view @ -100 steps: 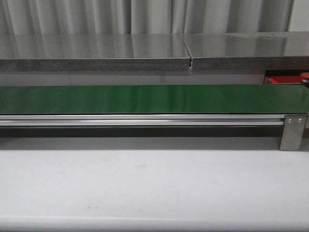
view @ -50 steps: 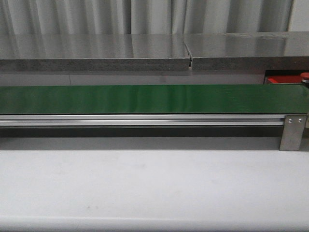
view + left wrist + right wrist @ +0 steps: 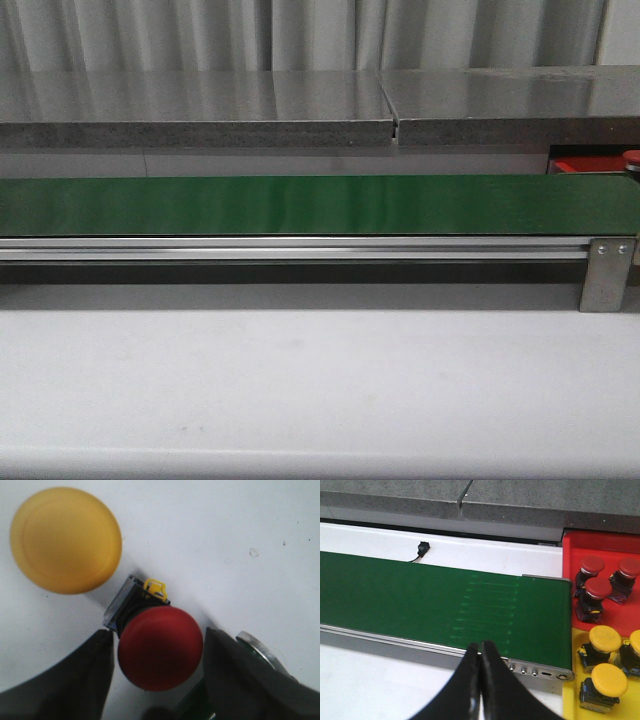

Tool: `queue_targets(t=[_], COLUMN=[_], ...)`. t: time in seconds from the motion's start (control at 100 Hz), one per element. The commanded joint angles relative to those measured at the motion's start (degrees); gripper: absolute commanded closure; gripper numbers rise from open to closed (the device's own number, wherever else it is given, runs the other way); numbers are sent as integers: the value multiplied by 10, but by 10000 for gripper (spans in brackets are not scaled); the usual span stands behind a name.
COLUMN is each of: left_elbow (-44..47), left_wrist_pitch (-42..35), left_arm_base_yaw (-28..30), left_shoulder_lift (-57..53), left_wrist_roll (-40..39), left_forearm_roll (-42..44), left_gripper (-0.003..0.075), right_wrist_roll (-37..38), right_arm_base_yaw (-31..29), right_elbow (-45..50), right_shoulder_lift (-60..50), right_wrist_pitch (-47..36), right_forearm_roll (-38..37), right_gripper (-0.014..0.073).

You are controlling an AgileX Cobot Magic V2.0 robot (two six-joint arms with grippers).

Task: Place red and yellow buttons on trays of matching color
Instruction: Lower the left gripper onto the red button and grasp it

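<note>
Left wrist view shows my left gripper (image 3: 159, 667) spread apart around a red button (image 3: 161, 647) lying beside a yellow button (image 3: 65, 539). I should centre, then squeeze its body. My right gripper (image 3: 480, 667) is pressed together above the green belt (image 3: 420, 605).

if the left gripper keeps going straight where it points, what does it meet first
Probably the red button, lying between the open left gripper fingers. The yellow button sits off to one side, apart. Depth is unclear, so contact may be near.
</note>
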Motion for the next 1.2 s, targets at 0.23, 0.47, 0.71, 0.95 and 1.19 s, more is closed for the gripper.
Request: queue_targets(t=[0.23,0.47,0.71,0.95,1.19], left_elbow=[-69,-103,-103,-103,-103], left_wrist_pitch=[1,47,59,61,68], left_arm_base_yaw=[1,1,1,-16,-72], left_shoulder_lift=[-37,-46,-83,-129,-149], left_wrist_roll=[-7,18,27,27,27], left_forearm_roll=[-12,-10,4,15,37], left_gripper=[499,499,499,499,499], right_wrist_roll=[-6,-6,-6,-6,-6], right_arm_base_yaw=[1,1,1,1,1], right_elbow=[-14,-14,-14,-14,-14], right_shoulder_lift=[-3,-3,-3,-3,-3], right_wrist_pitch=[-29,-28,-28,-26,-26], right_forearm_roll=[14,14,14,14,14], right_gripper=[711,711,711,711,711])
